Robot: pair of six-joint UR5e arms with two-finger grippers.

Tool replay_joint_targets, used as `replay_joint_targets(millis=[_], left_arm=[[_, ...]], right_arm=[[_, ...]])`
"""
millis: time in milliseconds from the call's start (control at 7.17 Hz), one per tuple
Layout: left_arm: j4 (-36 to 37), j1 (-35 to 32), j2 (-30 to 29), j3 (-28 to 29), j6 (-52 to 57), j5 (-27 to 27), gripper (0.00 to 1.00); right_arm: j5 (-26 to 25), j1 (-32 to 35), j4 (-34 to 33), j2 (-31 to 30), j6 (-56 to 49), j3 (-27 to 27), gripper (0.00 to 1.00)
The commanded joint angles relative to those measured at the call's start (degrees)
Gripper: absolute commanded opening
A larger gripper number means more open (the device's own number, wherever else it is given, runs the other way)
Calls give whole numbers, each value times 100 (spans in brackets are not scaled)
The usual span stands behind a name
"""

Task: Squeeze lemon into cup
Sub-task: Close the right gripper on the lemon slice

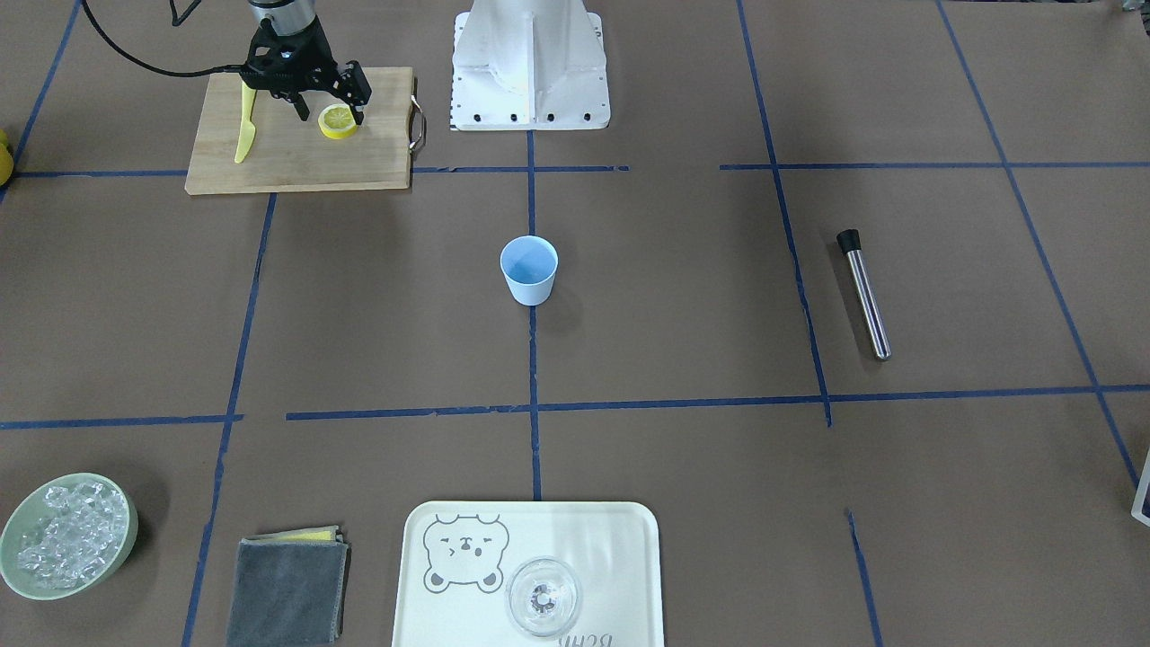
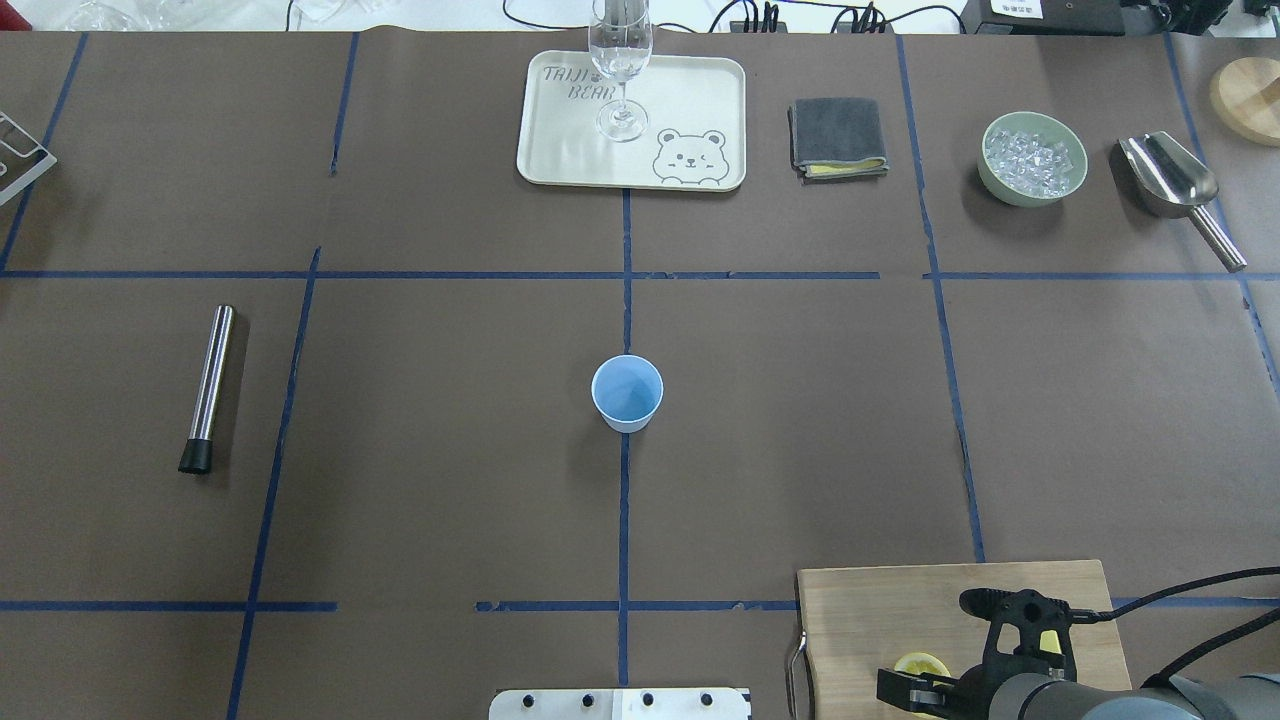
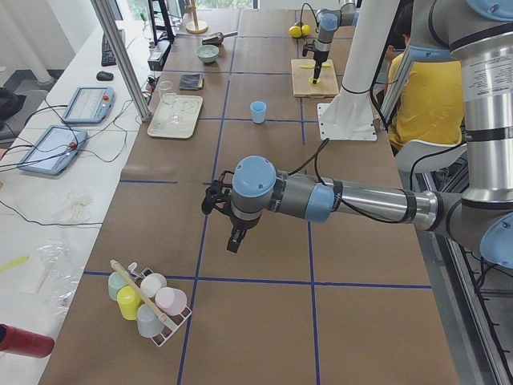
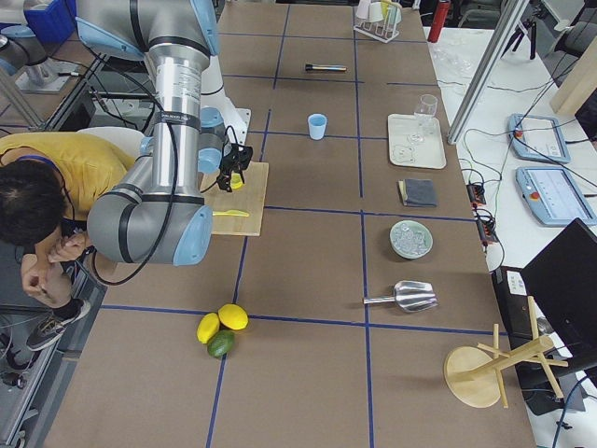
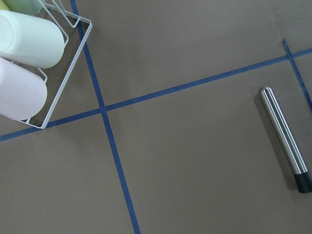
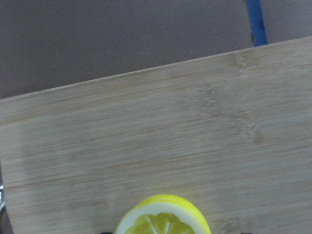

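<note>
The lemon (image 1: 338,121) is a round yellow slice lying cut face up on the wooden cutting board (image 1: 296,157). It also shows in the right wrist view (image 6: 163,219) at the bottom edge. My right gripper (image 1: 330,114) is open, low over the board, with a finger on each side of the slice. The light-blue cup (image 1: 529,270) stands upright and empty at the table's centre, far from the board; it also shows in the overhead view (image 2: 627,393). My left gripper (image 3: 234,237) hangs over bare table far from both; it is open.
A yellow plastic knife (image 1: 244,126) lies on the board beside the gripper. A steel muddler (image 1: 864,294) lies on my left side. A tray (image 1: 620,539) holds a clear glass (image 1: 543,597). A grey cloth (image 1: 287,589), a bowl of ice (image 1: 67,535) and a scoop (image 2: 1170,180) are nearby.
</note>
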Motion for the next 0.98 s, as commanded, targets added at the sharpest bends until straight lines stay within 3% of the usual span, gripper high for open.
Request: replay_joint_targets(millis=[0,140,837], left_arm=[[-2,-9,0,-8,0,-5,100],[-2,-9,0,-17,0,-5,100],[-2,-9,53,-17,0,-14,100]], right_arm=[[0,8,0,0,0,11,55],[-9,25,0,0,0,38,51],[-18,78,0,-61,9,187,50]])
